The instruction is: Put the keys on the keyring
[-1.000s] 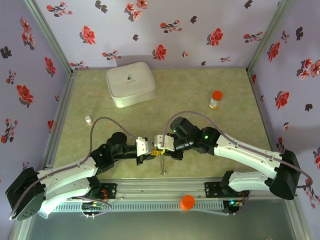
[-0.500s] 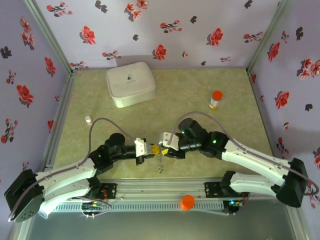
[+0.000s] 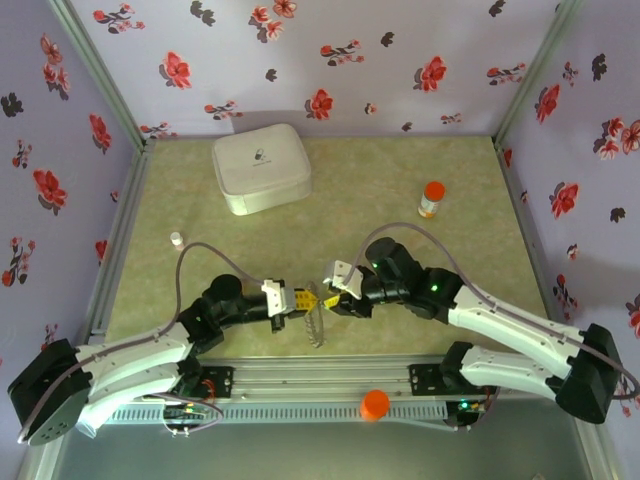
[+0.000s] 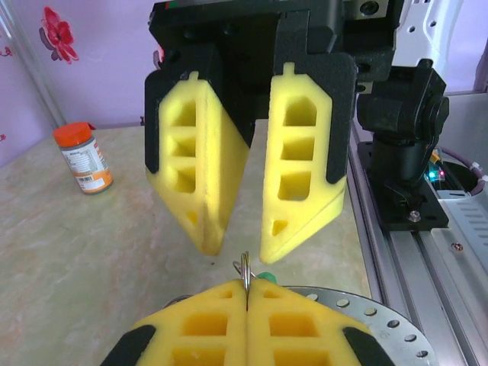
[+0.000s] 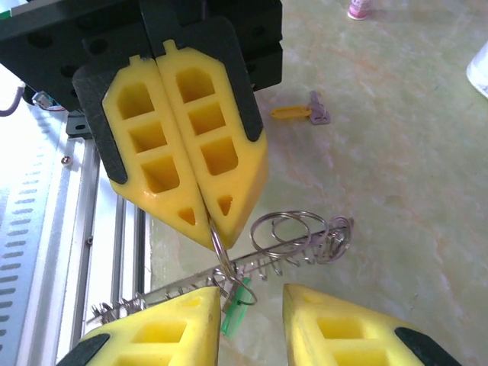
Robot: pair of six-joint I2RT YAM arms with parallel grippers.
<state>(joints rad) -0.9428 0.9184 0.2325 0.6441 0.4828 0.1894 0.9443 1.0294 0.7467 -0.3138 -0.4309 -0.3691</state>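
"The keyring (image 5: 267,263), what is it like?"

"Bare grey metal. There is a thin wire loop at the top, springy coils of wire beside it, and a flat rim with a toothed, chain-like edge. From the left wrist camera that rim shows a row of small round holes."

"Where does it sit?"

"Between the two pincers. The left pincer (image 5: 211,219) has its yellow foam pads pressed together on the thin loop, and the rest hangs below its tips. The right pincer (image 4: 242,250) faces it tip to tip with its pads apart, just beside the loop. Whether they touch it cannot be told."

"And the keys?"

"The green key (image 5: 235,299), a tiny bright plastic piece, hangs at the loop in the gap between the right pincer's pads. The yellow key (image 5: 303,113), with a yellow-orange head and a short grey blade, lies flat on the marbled greenish table (image 5: 396,168) beyond the left pincer, well apart from both."

"The pads themselves?"

"Wedge-shaped foam with square pockets, backed in black plastic."

"Any writing?"

"The orange-capped bottle (image 4: 84,158), well beyond the right pincer, has a printed label too small to read. The rounded white box (image 3: 261,167), well beyond the left pincer, bears a small dark mark that is unreadable."
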